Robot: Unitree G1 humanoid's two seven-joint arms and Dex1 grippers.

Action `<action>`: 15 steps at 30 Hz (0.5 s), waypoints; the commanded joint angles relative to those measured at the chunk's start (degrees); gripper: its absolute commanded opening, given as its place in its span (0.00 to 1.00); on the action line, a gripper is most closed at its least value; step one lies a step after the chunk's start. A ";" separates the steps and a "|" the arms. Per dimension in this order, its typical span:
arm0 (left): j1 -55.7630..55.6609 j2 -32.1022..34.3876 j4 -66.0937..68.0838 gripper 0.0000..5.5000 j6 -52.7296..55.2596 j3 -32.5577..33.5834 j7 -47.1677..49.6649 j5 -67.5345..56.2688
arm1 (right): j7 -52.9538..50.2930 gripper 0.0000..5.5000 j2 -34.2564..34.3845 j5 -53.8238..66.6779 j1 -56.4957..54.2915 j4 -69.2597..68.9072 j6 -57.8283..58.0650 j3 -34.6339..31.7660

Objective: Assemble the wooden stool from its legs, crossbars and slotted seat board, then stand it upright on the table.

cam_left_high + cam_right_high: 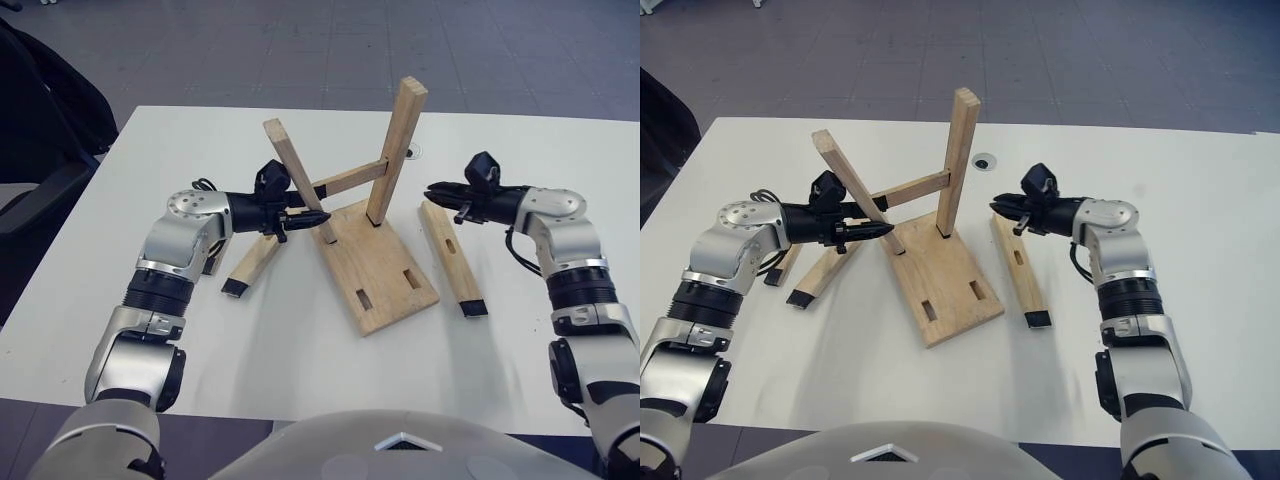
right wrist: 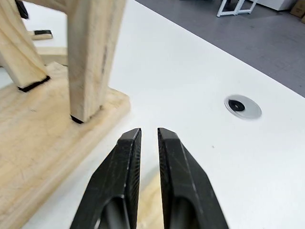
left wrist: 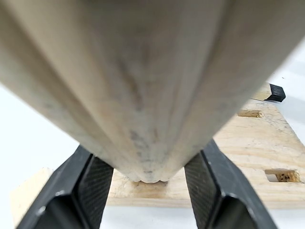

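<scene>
A flat rectangular seat board (image 1: 390, 285) of pale, rough-grained wood lies on the smooth white table (image 1: 300, 360), with two cut slots open near its front edge. Two square-section wooden legs stand in its far slots: the upright leg (image 1: 395, 150) and the tilted leg (image 1: 290, 165), joined by a thin wooden crossbar (image 1: 350, 180). One loose black-tipped wooden leg (image 1: 452, 262) lies just right of the board and another loose leg (image 1: 252, 264) lies to its left.

The left gripper (image 1: 318, 217) grasps the tilted leg low down, its ribbed black fingers (image 3: 95, 183) closed on either side of the wood. The right gripper (image 2: 149, 131) hangs beside the board's far right corner with its fingers nearly together, a thin gap between them, holding nothing.
</scene>
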 commanded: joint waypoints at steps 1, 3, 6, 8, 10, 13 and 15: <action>4.70 -0.99 2.89 0.37 3.47 -4.32 2.24 5.83 | -4.61 0.11 0.70 1.47 -2.01 0.64 -0.56 -3.61; 4.90 -1.61 2.32 0.37 3.85 -3.93 2.67 5.16 | -7.74 0.11 2.72 2.96 -0.79 -4.11 1.12 -4.89; 5.34 -1.89 1.71 0.44 3.35 -3.86 3.34 5.25 | -9.70 0.11 4.72 4.52 2.10 -12.46 4.81 -4.44; 5.45 -2.16 1.47 0.49 3.12 -3.44 3.59 5.41 | -10.18 0.11 5.02 5.15 3.21 -15.97 6.88 -4.04; 5.09 -3.40 1.32 0.54 3.23 -1.50 4.40 4.62 | -10.35 0.11 4.82 5.26 4.07 -17.63 7.97 -3.73; 5.00 -4.14 -0.55 0.64 5.36 0.76 4.04 2.58 | -10.01 0.11 3.93 4.68 5.47 -18.56 8.93 -3.18; 6.30 -3.67 -2.72 0.64 7.81 2.10 3.54 1.27 | -7.15 0.11 2.31 3.74 8.20 -20.70 9.68 -0.63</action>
